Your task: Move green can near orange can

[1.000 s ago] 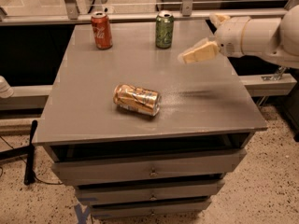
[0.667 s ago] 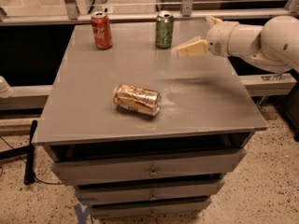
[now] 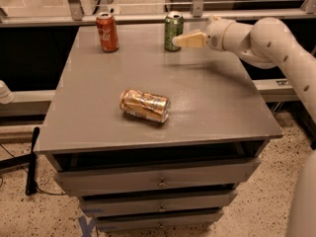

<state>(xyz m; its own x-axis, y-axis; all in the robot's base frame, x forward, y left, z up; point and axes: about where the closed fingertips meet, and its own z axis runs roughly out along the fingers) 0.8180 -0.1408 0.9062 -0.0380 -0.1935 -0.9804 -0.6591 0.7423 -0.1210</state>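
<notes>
Reaching in from the right with the gripper (image 3: 179, 41), touching or all but touching the right side of the green can (image 3: 171, 26); fully open, not gripping anything. Seeing the green can standing upright near the far edge of the grey table (image 3: 222, 107). Seeing the orange can (image 3: 144, 105) lying on its side near the middle, well apart. Noting a red can (image 3: 107, 32) standing upright at far left.

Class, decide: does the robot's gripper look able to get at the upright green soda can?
Probably yes. The gripper sits right beside the green soda can with nothing between them; the red cola can and the tipped orange-gold can lie well clear.
</notes>
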